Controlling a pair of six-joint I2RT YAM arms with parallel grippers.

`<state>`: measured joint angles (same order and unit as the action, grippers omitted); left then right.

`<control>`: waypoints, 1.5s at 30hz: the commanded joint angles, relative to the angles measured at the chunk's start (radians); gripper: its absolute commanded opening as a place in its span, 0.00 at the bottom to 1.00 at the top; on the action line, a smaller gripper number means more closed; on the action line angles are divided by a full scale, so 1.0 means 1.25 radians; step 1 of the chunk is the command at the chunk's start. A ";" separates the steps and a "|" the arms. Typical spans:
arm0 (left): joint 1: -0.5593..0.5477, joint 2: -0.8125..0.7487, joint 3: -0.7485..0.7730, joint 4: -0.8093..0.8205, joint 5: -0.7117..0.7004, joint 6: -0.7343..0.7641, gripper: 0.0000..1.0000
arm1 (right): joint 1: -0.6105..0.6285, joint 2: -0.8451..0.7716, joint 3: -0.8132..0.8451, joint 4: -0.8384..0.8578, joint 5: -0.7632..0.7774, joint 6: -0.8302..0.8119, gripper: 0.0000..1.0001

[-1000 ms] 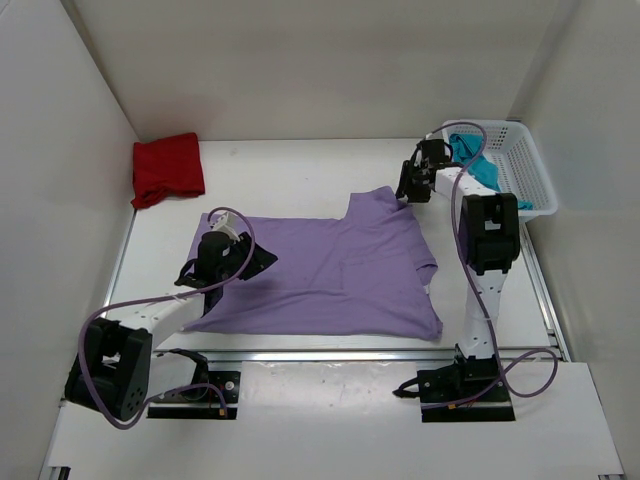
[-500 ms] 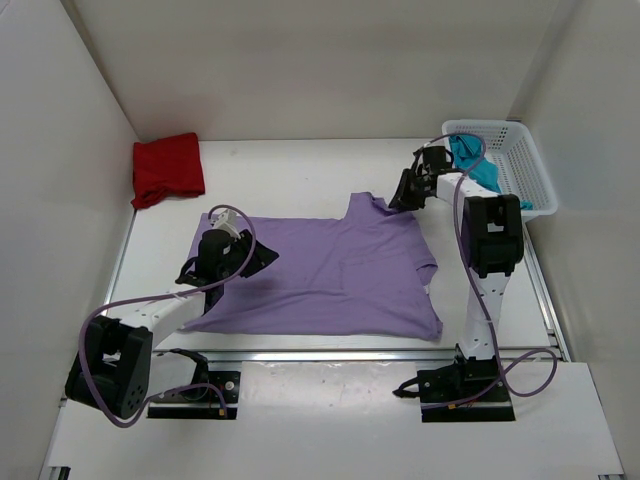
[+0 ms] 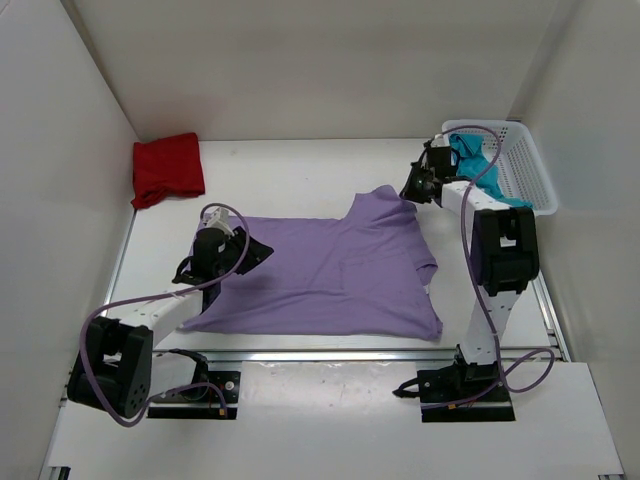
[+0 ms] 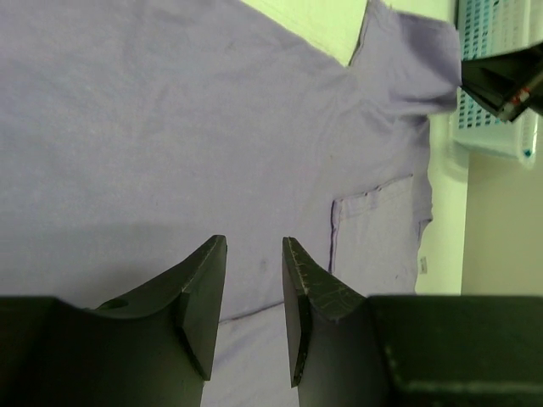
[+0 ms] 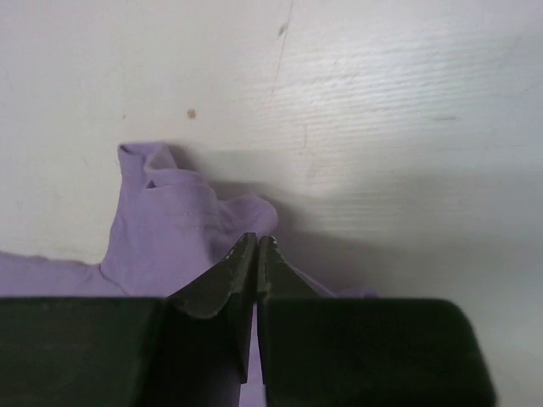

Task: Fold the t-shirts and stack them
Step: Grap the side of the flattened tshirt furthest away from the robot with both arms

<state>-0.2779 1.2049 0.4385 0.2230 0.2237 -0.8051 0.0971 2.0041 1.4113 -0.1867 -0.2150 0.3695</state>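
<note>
White walls are closing in a white surface [image 3: 290, 170], and three t-shirts are showing in the top view, one of each colour.

The lavender t-shirt [image 3: 330, 270] is lying spread out across the middle of the surface, mostly flat, with light creases and its hem toward the left edge. Its far right corner, by the shoulder, is rising in a small bunched peak. The dark red t-shirt [image 3: 167, 168] is sitting folded into a compact block in the far left corner, well apart from the lavender one. The teal-blue t-shirt [image 3: 468, 155] is lying crumpled inside the one white lattice basket [image 3: 525, 170], which is standing at the far right of the surface; nothing else is showing inside it.

Two end effectors are in view. The left end effector [image 4: 254, 243] is hanging over the left part of the lavender t-shirt with its jaws partly apart, a clear gap between the fingers and nothing between them. The right end effector [image 5: 256, 240] is reaching over the shirt's far right corner, just beside the basket; its fingers are pressing together, and purple cloth is gathering in folds right at their tips, so they are pinching that bunched corner.
</note>
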 commanded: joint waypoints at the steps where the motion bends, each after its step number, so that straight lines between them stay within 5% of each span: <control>1: 0.015 -0.008 0.005 0.050 -0.013 -0.028 0.44 | 0.009 -0.059 -0.035 0.090 0.164 0.003 0.00; 6: 0.050 -0.005 -0.016 0.069 -0.043 -0.057 0.43 | 0.022 -0.028 -0.040 0.111 0.259 -0.016 0.00; 11: 0.128 0.007 -0.035 0.094 -0.029 -0.090 0.44 | 0.018 0.007 -0.010 0.116 0.260 -0.032 0.37; 13: 0.157 0.010 -0.023 0.090 -0.034 -0.090 0.45 | -0.012 0.031 0.044 0.079 0.147 -0.015 0.50; 17: 0.187 0.042 0.044 0.063 -0.095 -0.059 0.45 | -0.043 0.093 0.186 -0.050 0.044 -0.017 0.46; 26: 0.281 0.286 0.308 -0.077 -0.118 0.040 0.43 | -0.026 0.255 0.410 -0.222 0.092 -0.050 0.43; 32: 0.309 0.432 0.486 -0.244 -0.111 0.148 0.48 | -0.014 0.229 0.340 -0.192 0.133 -0.040 0.41; 45: 0.325 0.510 0.581 -0.318 -0.178 0.250 0.55 | -0.016 0.257 0.346 -0.178 0.087 -0.031 0.29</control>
<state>0.1211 1.8507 1.0985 -0.1581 0.0395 -0.5392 0.0776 2.3299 1.8599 -0.4370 -0.0944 0.3195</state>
